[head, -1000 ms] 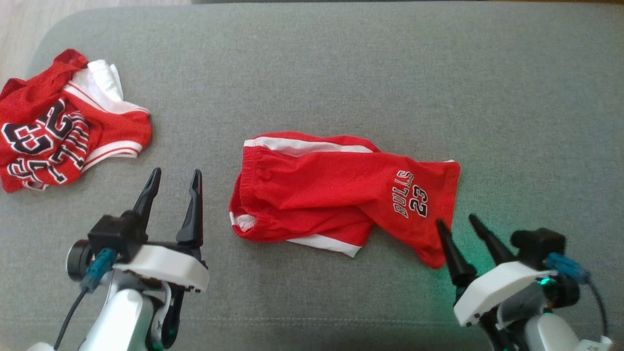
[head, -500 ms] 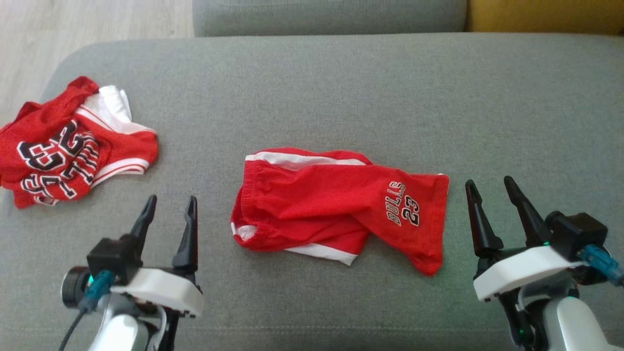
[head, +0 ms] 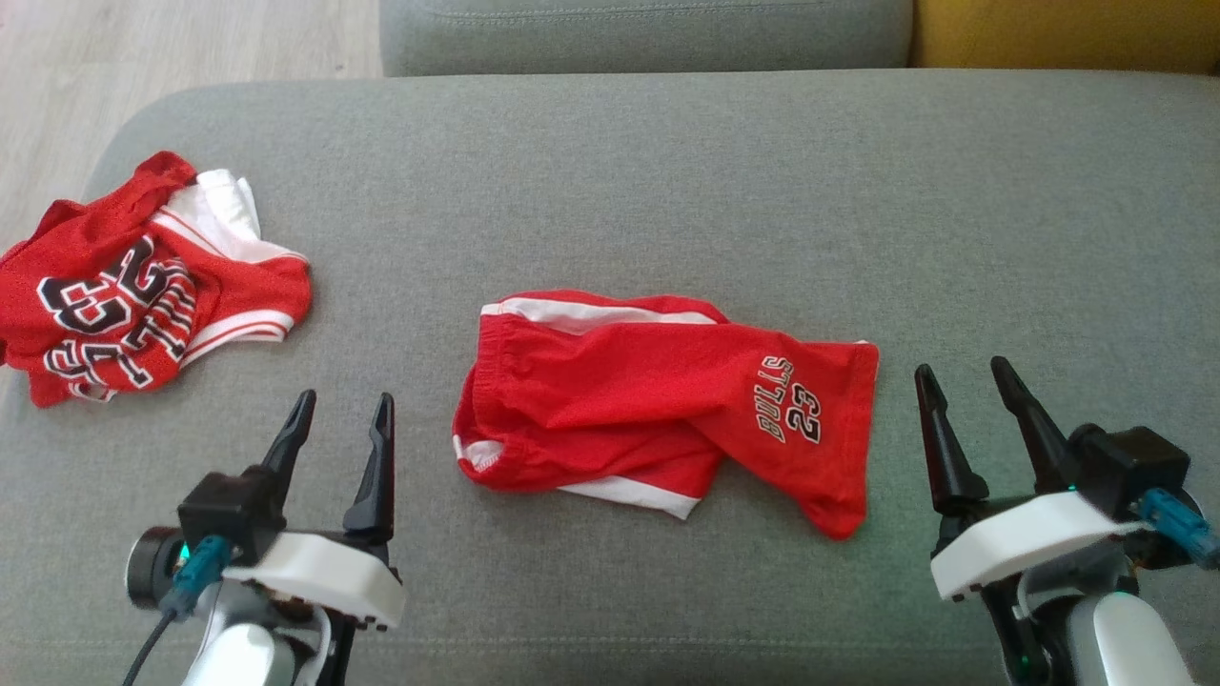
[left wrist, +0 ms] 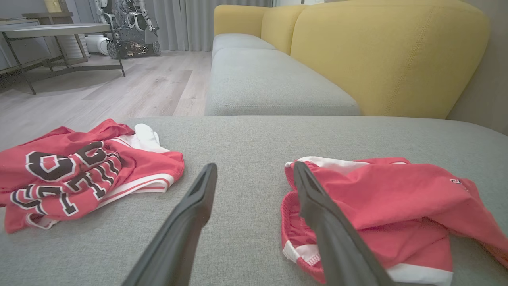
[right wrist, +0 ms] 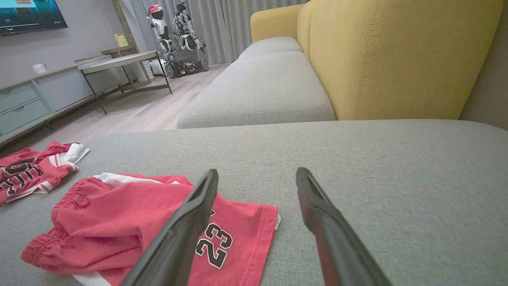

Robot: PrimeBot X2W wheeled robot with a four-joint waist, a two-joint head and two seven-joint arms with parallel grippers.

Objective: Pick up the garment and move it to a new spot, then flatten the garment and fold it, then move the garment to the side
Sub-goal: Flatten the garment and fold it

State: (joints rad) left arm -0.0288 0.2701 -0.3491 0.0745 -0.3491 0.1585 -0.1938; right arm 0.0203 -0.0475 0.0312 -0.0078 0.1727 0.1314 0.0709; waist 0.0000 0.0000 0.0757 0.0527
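shorts (head: 667, 410) — flat between tools

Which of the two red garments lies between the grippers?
The shorts printed BULLS 23, between left gripper and right gripper; the crumpled jersey lies outside them, far left.

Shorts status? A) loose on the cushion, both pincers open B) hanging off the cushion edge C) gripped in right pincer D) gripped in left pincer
A: the shorts lie flat on the cushion between the left pincer and right pincer, both open and clear of the cloth.
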